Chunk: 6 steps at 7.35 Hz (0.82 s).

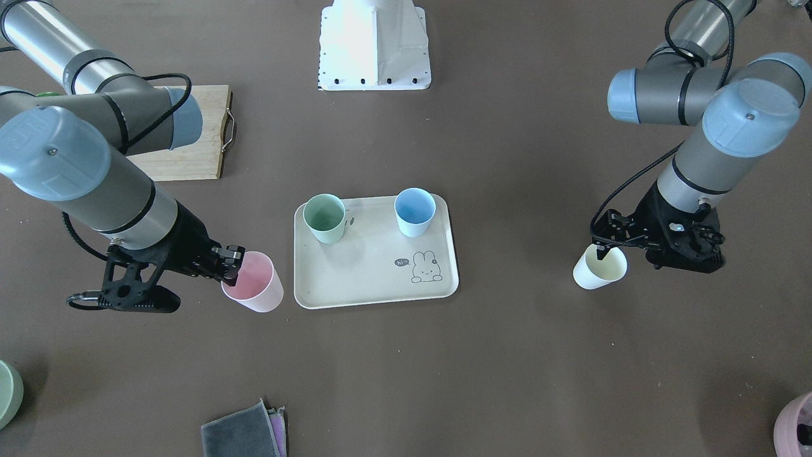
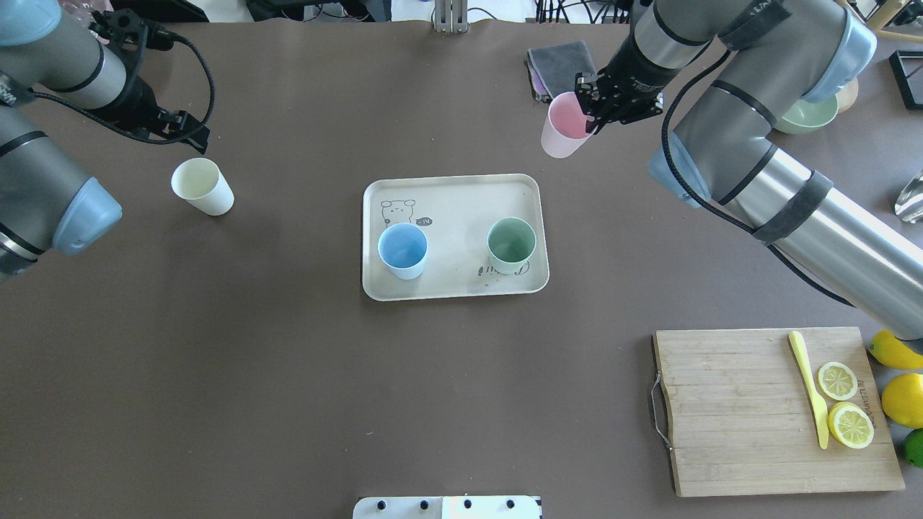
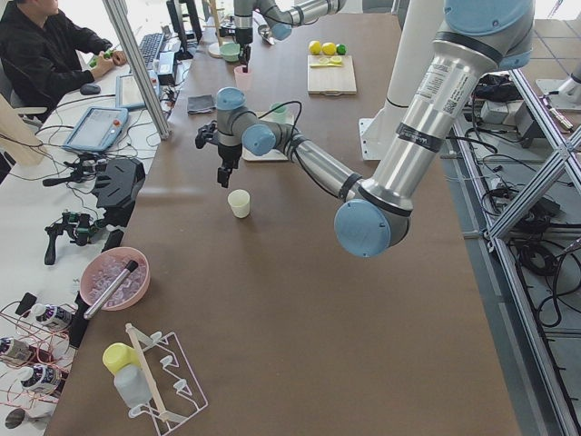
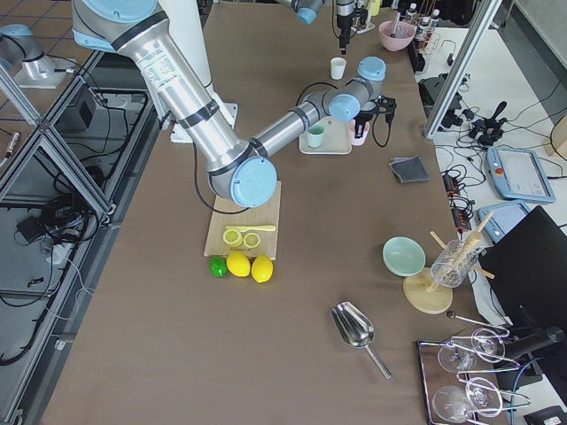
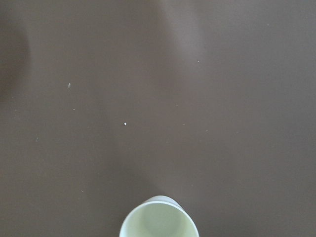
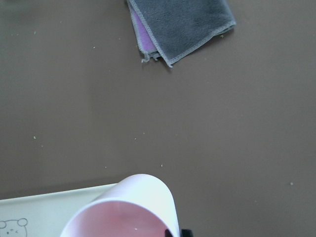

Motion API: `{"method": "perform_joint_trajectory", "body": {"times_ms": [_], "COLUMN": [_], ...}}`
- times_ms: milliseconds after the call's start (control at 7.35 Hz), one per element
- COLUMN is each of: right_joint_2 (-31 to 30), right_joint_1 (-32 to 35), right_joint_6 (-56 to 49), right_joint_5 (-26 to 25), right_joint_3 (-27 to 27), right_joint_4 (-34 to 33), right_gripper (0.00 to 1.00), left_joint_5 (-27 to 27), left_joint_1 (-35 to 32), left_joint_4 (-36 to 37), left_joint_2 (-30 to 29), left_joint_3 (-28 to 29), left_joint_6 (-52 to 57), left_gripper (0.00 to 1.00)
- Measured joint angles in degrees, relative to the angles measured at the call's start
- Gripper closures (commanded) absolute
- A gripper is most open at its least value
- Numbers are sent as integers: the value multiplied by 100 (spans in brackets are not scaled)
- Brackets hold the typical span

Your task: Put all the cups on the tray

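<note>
The cream tray (image 2: 461, 194) lies mid-table with the light blue cup (image 2: 402, 250) and the mint green cup (image 2: 511, 245) upright on it. My right gripper (image 2: 593, 115) is shut on the rim of the pink cup (image 2: 562, 133), one finger inside. It holds the cup tilted just beyond the tray's far right corner. In the right wrist view the pink cup (image 6: 133, 207) hangs over the tray's edge. The cream-white cup (image 2: 202, 186) stands upright on the table to the left. My left gripper (image 2: 193, 133) hovers just beyond and above it, open and holding nothing.
A bamboo cutting board (image 2: 743, 418) with lemon slices and a yellow knife lies at the near right, with whole citrus beside it. A folded grey cloth (image 2: 559, 61) lies at the far edge behind the pink cup. A pale green bowl (image 2: 807, 115) is far right.
</note>
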Motion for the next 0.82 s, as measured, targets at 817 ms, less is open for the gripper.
{"method": "perform_joint_trajectory", "body": {"times_ms": [817], "right_joint_2": [454], "right_joint_1": [-697], "right_joint_6": [519], "right_joint_5": [-670], "right_joint_3": [-2], "right_joint_4": [-369], "right_gripper": [100], "left_joint_5": [-2], "left_joint_1": [129], "left_joint_4": [-849], "left_joint_2": [251], "left_joint_3": [513], "left_joint_6": [-453], "left_gripper": [26]}}
